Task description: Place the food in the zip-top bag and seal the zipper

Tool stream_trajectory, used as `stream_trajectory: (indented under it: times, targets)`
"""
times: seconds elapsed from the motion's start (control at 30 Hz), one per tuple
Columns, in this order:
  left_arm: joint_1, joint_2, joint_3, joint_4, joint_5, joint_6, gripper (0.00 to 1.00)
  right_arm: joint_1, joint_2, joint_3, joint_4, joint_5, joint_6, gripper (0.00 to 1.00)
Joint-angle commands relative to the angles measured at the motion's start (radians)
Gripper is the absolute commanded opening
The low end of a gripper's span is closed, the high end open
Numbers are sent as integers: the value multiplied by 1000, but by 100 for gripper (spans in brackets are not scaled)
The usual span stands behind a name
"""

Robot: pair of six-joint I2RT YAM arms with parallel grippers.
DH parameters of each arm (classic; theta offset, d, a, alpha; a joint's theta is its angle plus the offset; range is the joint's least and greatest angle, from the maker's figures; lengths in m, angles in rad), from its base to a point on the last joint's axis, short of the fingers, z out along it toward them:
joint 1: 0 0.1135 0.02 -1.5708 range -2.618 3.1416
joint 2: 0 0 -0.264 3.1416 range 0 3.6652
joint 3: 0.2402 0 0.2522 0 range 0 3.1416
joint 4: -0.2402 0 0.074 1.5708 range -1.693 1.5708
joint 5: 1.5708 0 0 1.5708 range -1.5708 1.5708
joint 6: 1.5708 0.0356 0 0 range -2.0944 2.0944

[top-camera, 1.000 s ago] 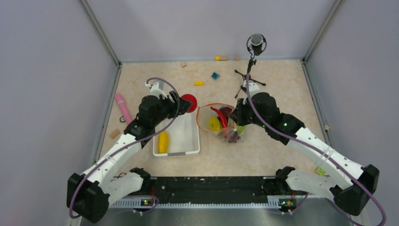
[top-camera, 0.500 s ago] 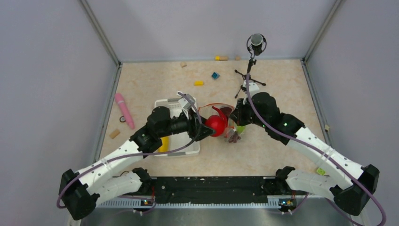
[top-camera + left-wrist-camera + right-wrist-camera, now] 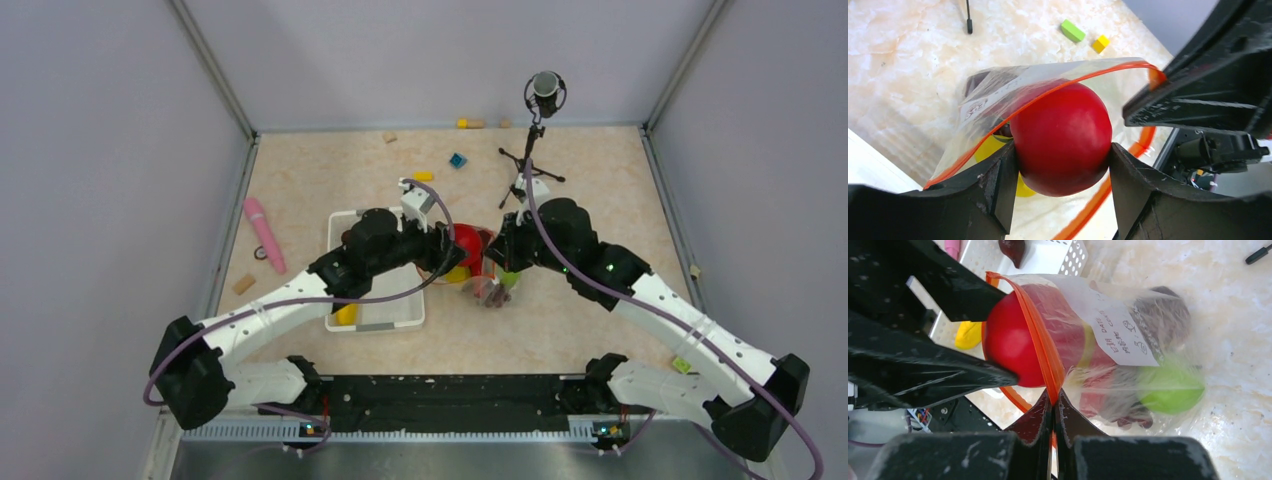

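My left gripper [image 3: 1062, 165] is shut on the red apple [image 3: 1062, 136] and holds it in the open mouth of the clear zip-top bag [image 3: 1128, 340]. The apple also shows in the top view [image 3: 466, 242] and the right wrist view [image 3: 1010, 342]. My right gripper [image 3: 1054, 396] is shut on the bag's orange-red zipper strip [image 3: 1040, 342] and holds the mouth open. Inside the bag I see a green fruit [image 3: 1170, 387], dark purple grapes [image 3: 1158, 315], a yellow piece [image 3: 993, 147] and red pieces. A yellow fruit [image 3: 346, 314] and a maroon fruit [image 3: 1013, 249] lie in the white basket [image 3: 385, 318].
A pink stick [image 3: 263, 233] lies left of the basket. Small yellow [image 3: 422, 177] and blue [image 3: 457, 160] blocks lie at the back. A microphone on a tripod [image 3: 541, 100] stands behind the bag. A green block [image 3: 681, 364] lies at the right front.
My left gripper carried the red apple from above the basket's far corner rightward to the bag, and now holds it in the bag's mouth. My right gripper has held still.
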Motion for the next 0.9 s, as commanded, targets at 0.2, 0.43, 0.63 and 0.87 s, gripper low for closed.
stream_trajectory:
  times: [0.2, 0.43, 0.63, 0.87]
  targets:
    - [-26, 69, 71, 55, -15, -6, 64, -8, -32, 19, 66, -63, 11, 0]
    - [-28, 22, 44, 20, 17, -15, 98, -9, -31, 17, 63, -58, 12, 0]
    - [-27, -101, -6, -59, -54, -49, 98, -9, -28, 13, 63, -39, 10, 0]
    - [-27, -242, -36, -266, -355, -142, 98, -8, -24, 8, 57, -19, 6, 0]
